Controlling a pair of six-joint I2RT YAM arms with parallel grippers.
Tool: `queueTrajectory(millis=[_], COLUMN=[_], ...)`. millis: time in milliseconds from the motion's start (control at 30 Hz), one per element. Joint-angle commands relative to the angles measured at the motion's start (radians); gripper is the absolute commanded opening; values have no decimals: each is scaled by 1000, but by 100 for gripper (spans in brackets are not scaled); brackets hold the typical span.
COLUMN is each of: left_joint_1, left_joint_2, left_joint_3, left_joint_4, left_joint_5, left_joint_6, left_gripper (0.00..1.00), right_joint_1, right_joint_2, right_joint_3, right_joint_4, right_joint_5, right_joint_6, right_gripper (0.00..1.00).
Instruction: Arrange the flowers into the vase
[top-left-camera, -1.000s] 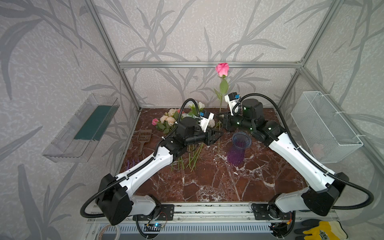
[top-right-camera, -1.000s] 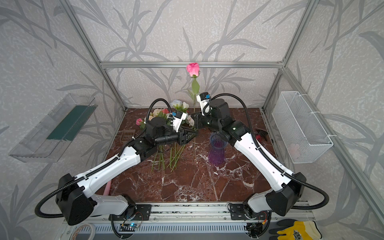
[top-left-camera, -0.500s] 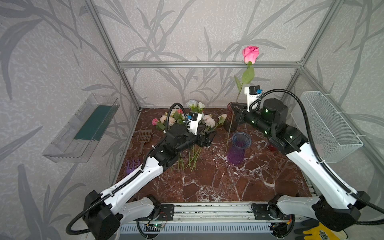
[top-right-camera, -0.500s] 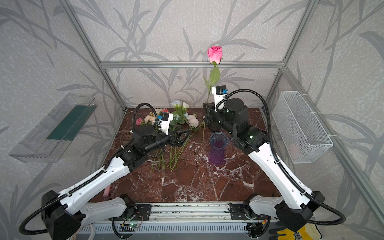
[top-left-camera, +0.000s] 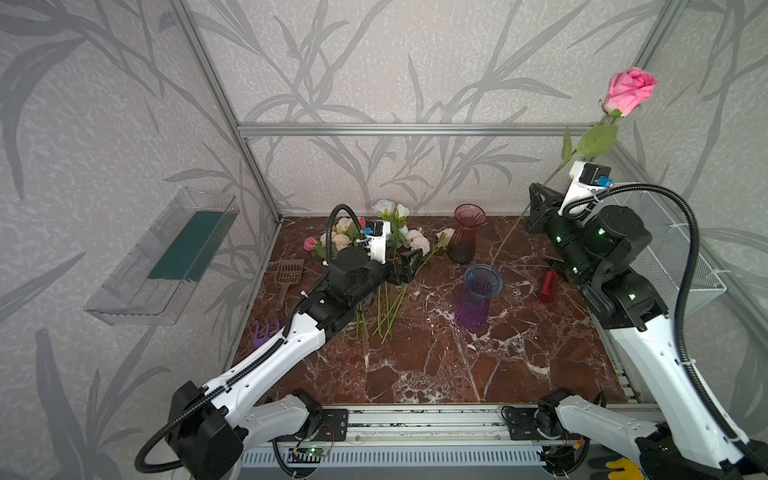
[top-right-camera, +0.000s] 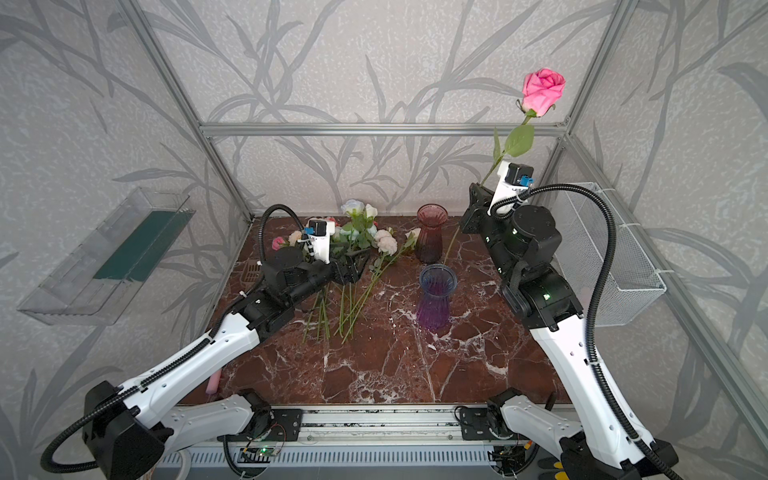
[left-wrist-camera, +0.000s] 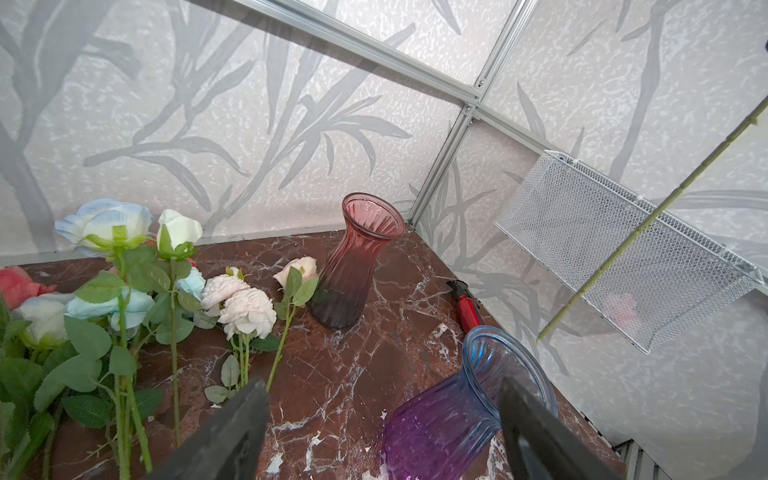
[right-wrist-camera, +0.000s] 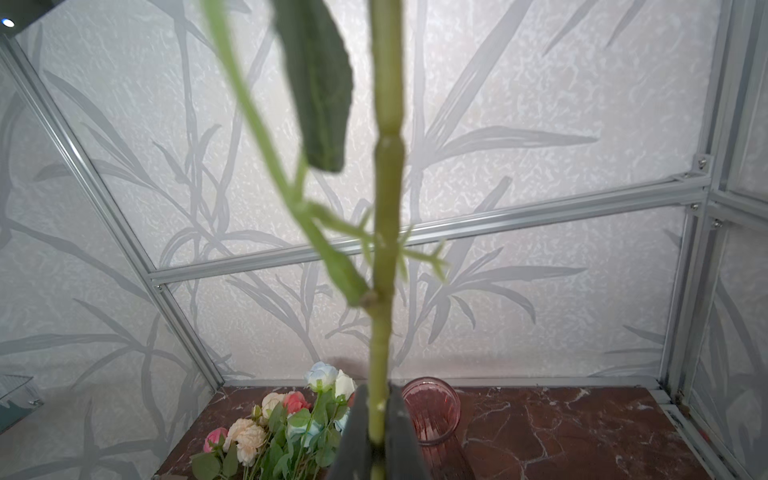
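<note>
We find the right gripper (right-wrist-camera: 376, 419) clamped on the pink rose (top-left-camera: 628, 91), upper right; stem tip slanted near the blue vase (top-left-camera: 482, 286) mouth, centre. The left gripper (top-left-camera: 409, 266) gapes empty. Risk: tip catches rim, tipping vase.

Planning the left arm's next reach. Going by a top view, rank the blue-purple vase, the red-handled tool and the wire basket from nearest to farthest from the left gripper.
From the left gripper:
1. The blue-purple vase, mid-table, just to its right.
2. The red-handled tool, farther right, beyond that vase.
3. The wire basket, hung on the right wall.
</note>
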Motion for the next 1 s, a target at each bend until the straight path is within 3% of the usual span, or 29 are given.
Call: queueTrajectory(millis=[0,333,567,967], left_joint_1=[8,19,22,22], left_joint_2=[2,26,43,79], left_joint_3=[-2,5,2,15], left_joint_4=[24,20,29,13], left_joint_5=[-9,7,28,44], left_joint_6=[-13,-37,-44,-47], left_gripper=[87,87,87,86], right_joint_1=[-3,-4,-3,-2], right_joint_2=[8,-40,-26,-72], right_joint_3=[-70,-332,-388,-398], right_joint_4=[26,9,-69,-190], right_joint_5=[-8,-72,-143,-178], right_joint_6=[42,149,172,177], right_gripper=[2,4,14,39])
